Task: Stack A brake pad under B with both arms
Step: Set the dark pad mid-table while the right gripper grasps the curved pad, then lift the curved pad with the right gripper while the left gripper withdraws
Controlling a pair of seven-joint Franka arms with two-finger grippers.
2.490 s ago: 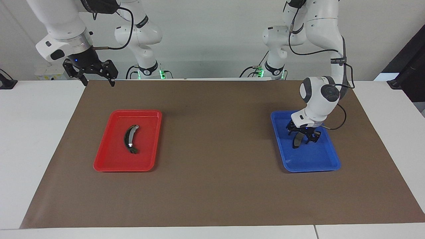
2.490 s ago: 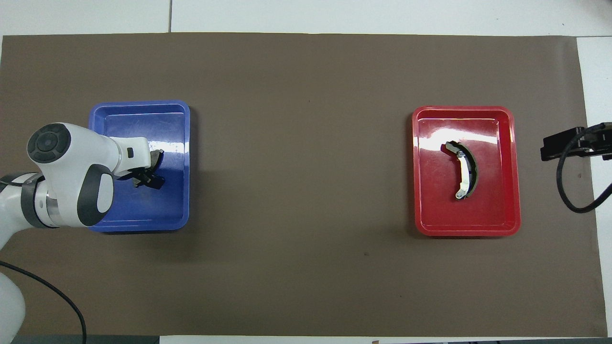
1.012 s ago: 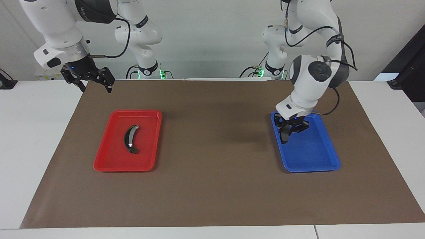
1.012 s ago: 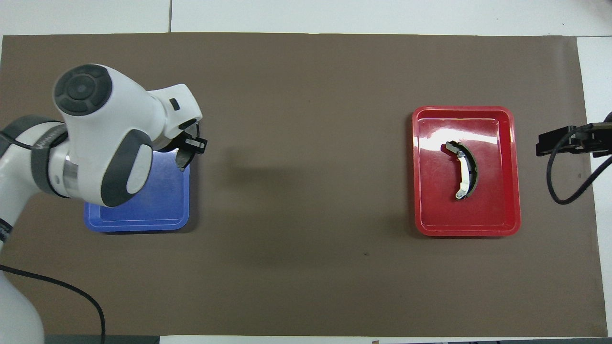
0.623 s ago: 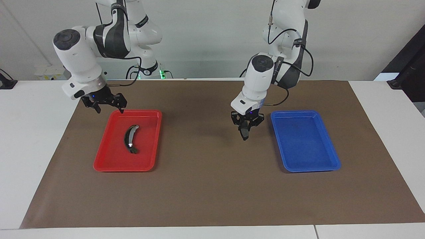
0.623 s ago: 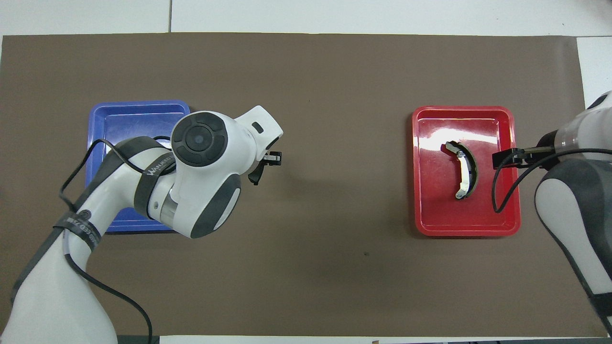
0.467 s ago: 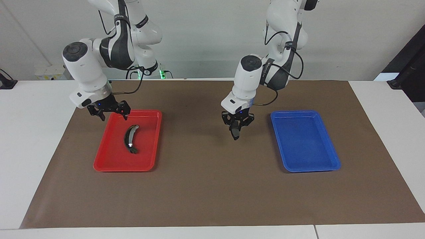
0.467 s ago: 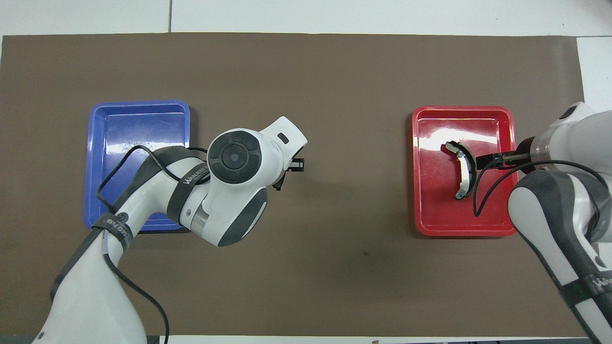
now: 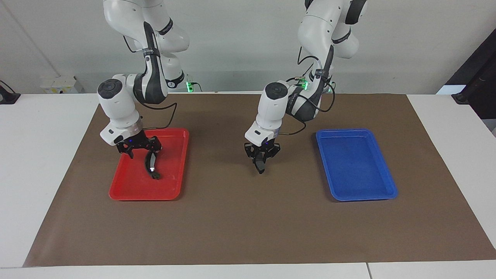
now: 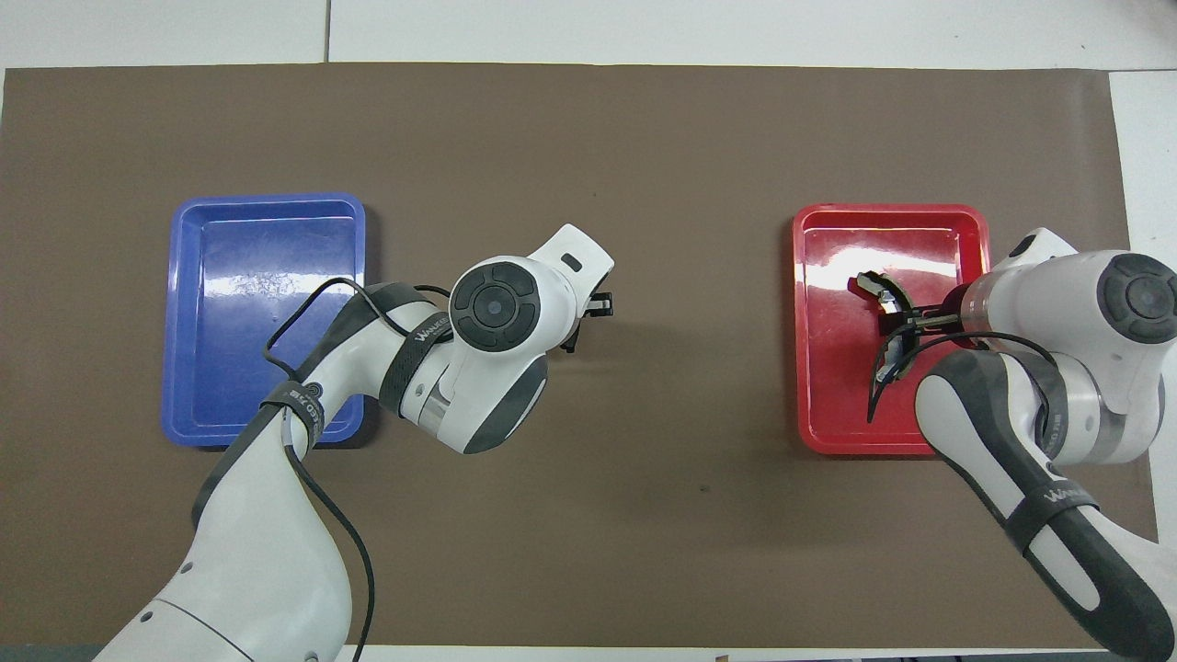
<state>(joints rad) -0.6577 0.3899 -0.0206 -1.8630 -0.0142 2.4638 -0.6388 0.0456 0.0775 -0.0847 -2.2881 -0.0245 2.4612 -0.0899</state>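
Note:
The A brake pad (image 9: 260, 166), a short dark grey piece, hangs on edge from my left gripper (image 9: 261, 158), which is shut on it just above the brown mat (image 9: 248, 217) midway between the two trays. In the overhead view the left wrist covers most of the pad. B (image 9: 151, 166), the long curved dark shoe with a silver spot, lies in the red tray (image 9: 170, 174). My right gripper (image 9: 143, 152) is low over B's middle, open, with a finger on each side of it. I cannot tell if it touches B (image 10: 885, 299).
The blue tray (image 9: 358, 170) toward the left arm's end holds nothing. The brown mat covers most of the white table. In the overhead view the right arm's cable loops over the red tray (image 10: 832, 386).
My left gripper carried the pad out of the blue tray to the mat's middle. My right gripper swung in from the table's edge and came down over B.

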